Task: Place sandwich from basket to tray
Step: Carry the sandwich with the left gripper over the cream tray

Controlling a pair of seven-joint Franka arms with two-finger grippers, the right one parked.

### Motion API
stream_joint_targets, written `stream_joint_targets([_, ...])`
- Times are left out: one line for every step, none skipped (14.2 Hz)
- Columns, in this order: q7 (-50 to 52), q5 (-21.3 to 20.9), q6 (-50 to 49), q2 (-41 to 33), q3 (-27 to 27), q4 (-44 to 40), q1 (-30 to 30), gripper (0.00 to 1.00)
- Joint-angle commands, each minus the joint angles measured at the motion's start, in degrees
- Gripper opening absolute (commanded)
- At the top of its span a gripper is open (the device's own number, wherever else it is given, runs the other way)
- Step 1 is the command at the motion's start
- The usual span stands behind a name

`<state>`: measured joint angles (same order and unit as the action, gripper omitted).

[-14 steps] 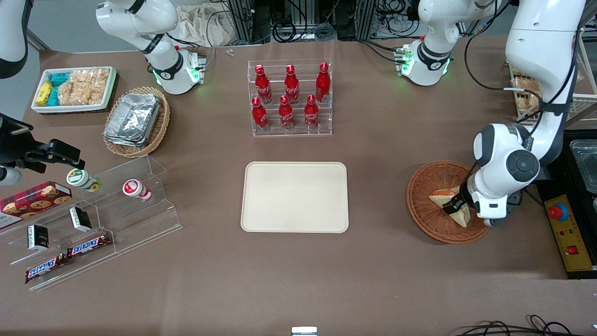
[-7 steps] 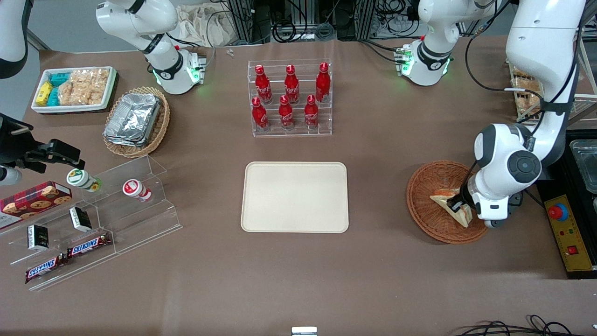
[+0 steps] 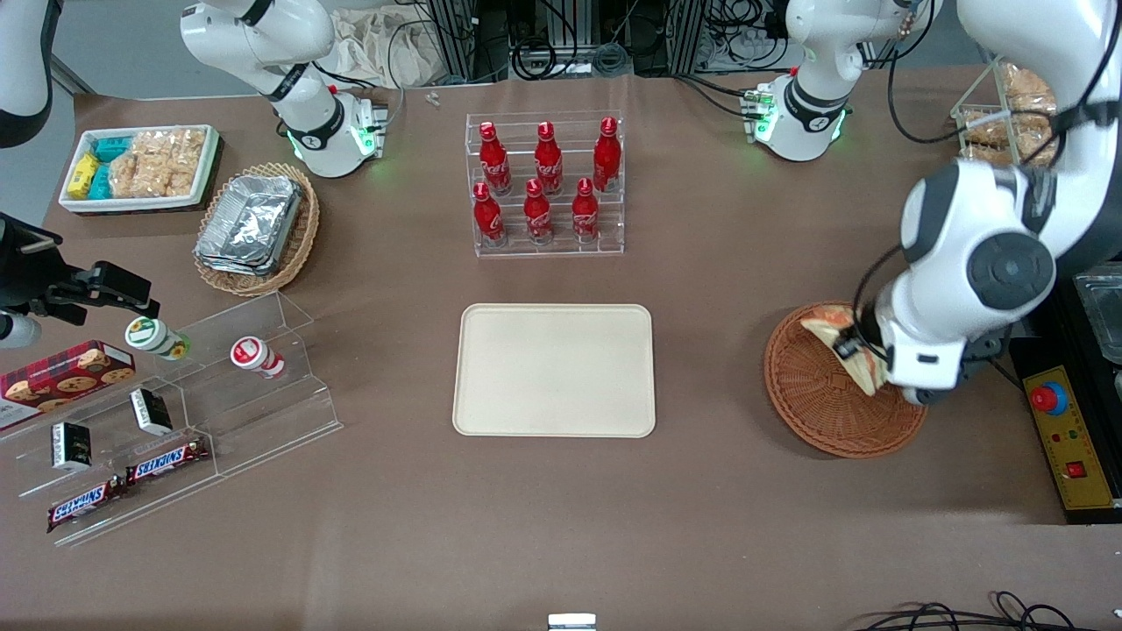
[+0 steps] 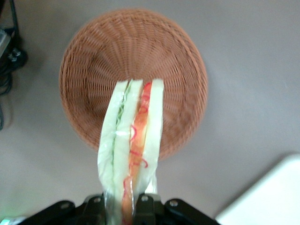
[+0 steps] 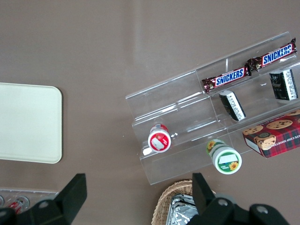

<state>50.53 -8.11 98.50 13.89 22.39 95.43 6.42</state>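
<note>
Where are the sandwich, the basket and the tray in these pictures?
sandwich (image 4: 133, 140): left wrist view, on its cut edge, held by the gripper (image 4: 126, 206).
basket (image 3: 811, 407): front view, on its woven floor.
tray (image 3: 554, 370): front view, on its flat middle.

The front camera is looking steeply down from high above the table's near edge, taking in the whole surface. The left wrist camera is facing straight down past the gripper (image 4: 130, 206), which is clamped on the sandwich (image 4: 132, 140), hanging high above the basket (image 4: 93, 61) near the working arm's end. The right wrist camera is gazing down near the parked arm's end over the acrylic shelf (image 5: 206, 122). All three views are sharing the tray (image 3: 554, 370): one corner is showing in each wrist view.
</note>
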Motion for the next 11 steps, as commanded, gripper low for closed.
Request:
stream_joint_targets([-7.76,-0.33,-7.44,1.31,7.47,-9.09,0.09,0.0])
stream_joint_targets([-11.99,-0.06,-7.45,1.66,9.84,-10.34,0.0,0.0])
stream_joint_targets([-12.73,0.55,-7.01,1.93,13.0,-10.44,0.0,0.0])
stream_joint_targets([-12.04,1.25,-5.88,2.89,15.55,-10.35,-0.09,0.0])
stream_joint_targets([-10.21,1.26,-3.69,3.94,16.97,-10.35,-0.78,0.0])
stream_joint_targets([-7.58,1.17,-1.32,5.6,17.16,-10.09,-2.79,0.0])
stream_joint_targets([-6.42,0.56,-0.25,7.62,17.16,-10.08,-4.81,0.0])
stream_joint_targets([-6.06,0.29,0.89,9.99,17.16,-10.17,-6.84,0.0])
stream_joint_targets([-5.62,0.2,1.86,12.28,17.07,-10.52,-8.77,0.0])
stream_joint_targets([-4.4,0.03,2.91,14.04,17.07,-10.52,-10.09,0.0])
stream_joint_targets([-3.95,-0.15,4.49,15.71,17.07,-10.52,-11.24,0.0])
